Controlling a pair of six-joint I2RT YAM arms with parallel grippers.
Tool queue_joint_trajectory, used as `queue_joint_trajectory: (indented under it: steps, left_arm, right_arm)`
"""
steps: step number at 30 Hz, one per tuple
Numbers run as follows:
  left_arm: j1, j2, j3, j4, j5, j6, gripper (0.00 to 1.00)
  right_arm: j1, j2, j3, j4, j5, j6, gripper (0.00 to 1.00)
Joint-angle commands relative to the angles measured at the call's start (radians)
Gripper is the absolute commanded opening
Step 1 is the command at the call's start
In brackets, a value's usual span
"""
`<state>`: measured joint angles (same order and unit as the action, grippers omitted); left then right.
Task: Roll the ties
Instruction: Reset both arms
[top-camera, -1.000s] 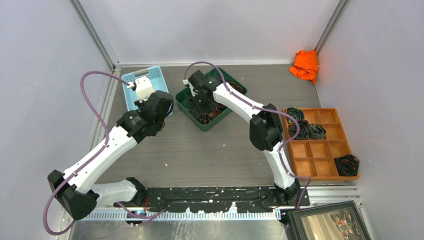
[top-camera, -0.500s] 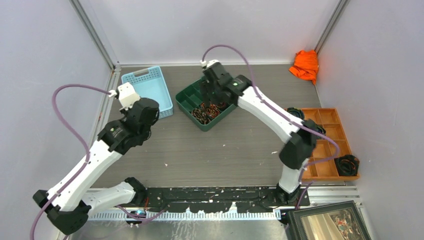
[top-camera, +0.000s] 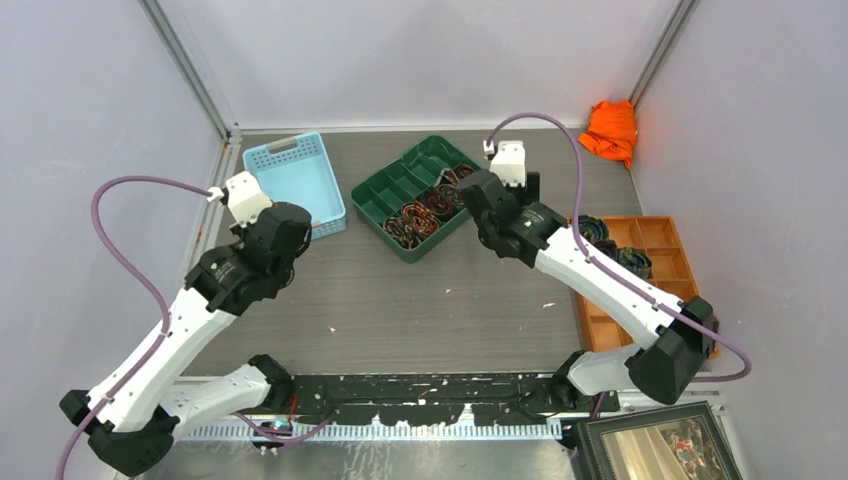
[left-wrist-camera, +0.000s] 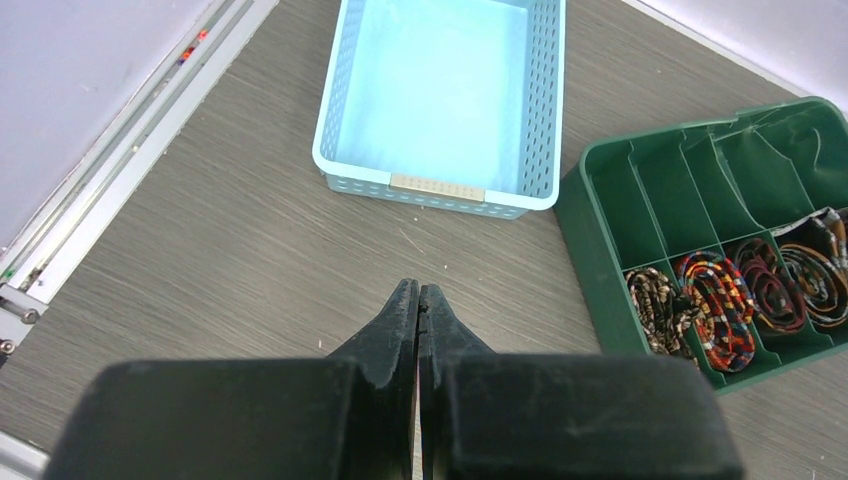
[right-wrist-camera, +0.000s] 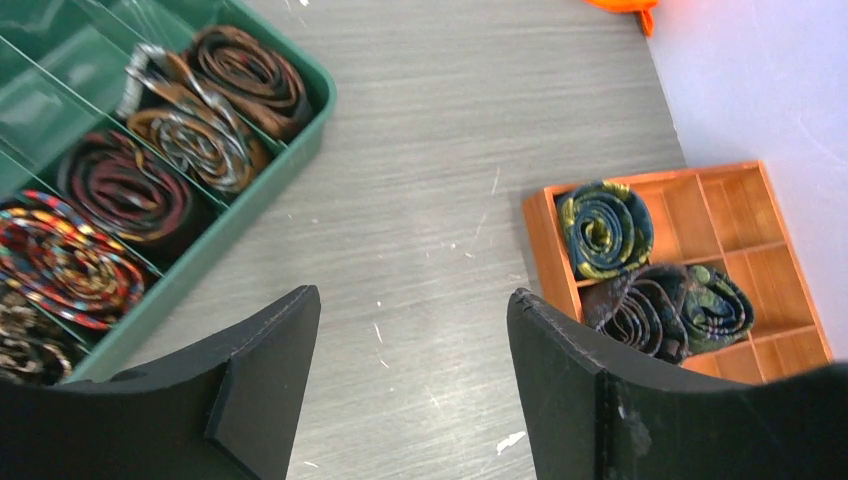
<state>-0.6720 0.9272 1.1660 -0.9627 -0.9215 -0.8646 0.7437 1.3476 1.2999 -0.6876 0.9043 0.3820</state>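
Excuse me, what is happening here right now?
Neither arm holds anything. The right gripper, fingers open, hovers over the table between the green tray of rolled ties and the wooden tray, which holds several more. The left gripper, fingers shut, hangs near the empty blue basket.

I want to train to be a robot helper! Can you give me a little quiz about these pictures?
1. True or false: the blue basket holds ties.
2. The right fingers are: A open, B shut on a tie, C shut on nothing.
3. Fill in: beside the basket, rolled ties sit in a ____ tray.
Key: 1 false; 2 A; 3 green.
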Motion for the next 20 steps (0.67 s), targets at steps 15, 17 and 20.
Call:
queue_joint_trajectory:
  steps: [15,17,20]
  left_arm:
    - [0.005,-0.011,0.006,-0.029,-0.059,-0.03,0.0]
    - [0.005,-0.014,0.004,-0.035,-0.06,-0.033,0.0]
    - [0.006,-0.021,0.004,-0.04,-0.064,-0.036,0.0]
  right_arm:
    - [0.003,-0.178,-0.146,0.133,0.073,0.016,0.73]
    - [0.003,-0.195,-0.171,0.169,0.049,0.006,0.73]
    - [0.005,-0.215,-0.183,0.182,0.043,0.011,0.73]
